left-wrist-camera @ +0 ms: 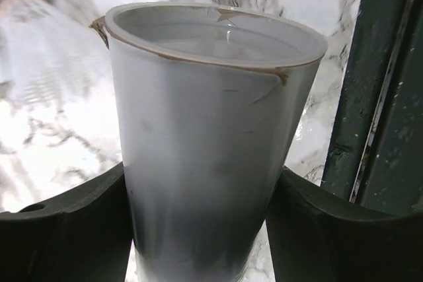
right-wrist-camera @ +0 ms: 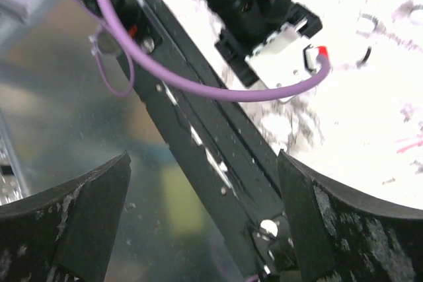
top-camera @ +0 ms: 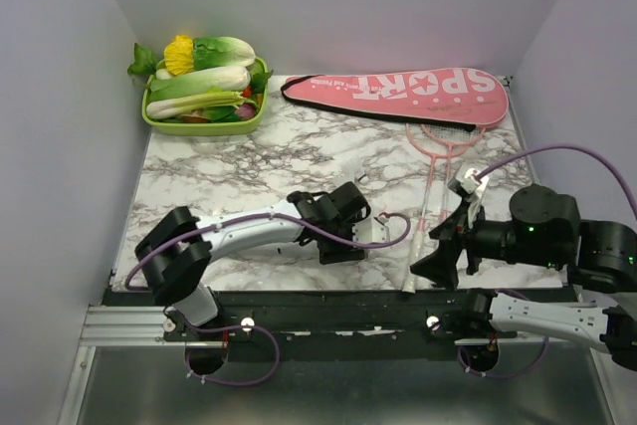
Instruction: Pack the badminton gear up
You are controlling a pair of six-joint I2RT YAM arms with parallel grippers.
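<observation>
My left gripper (left-wrist-camera: 205, 236) clamps the tube (left-wrist-camera: 208, 110); a blurred shuttlecock (left-wrist-camera: 36, 37) lies beyond-left, the rail (left-wrist-camera: 386, 97) close right. My right gripper (right-wrist-camera: 205, 229) gapes wide, empty, the rail beneath.

My overhead view looks down from above and behind the bases, taking in the whole marble table (top-camera: 199, 176), far wall at the frame's top. The left wrist camera sits very close to the white tube (left-wrist-camera: 205, 150), which fills mid-frame between that arm's fingers (left-wrist-camera: 66, 236) in the lower corners. The right wrist camera, tilted and blurred, looks across the black rail (right-wrist-camera: 198, 143) running diagonally, the left arm's wrist (right-wrist-camera: 264, 4) at upper centre. I find that rail and marble overhead too.
</observation>
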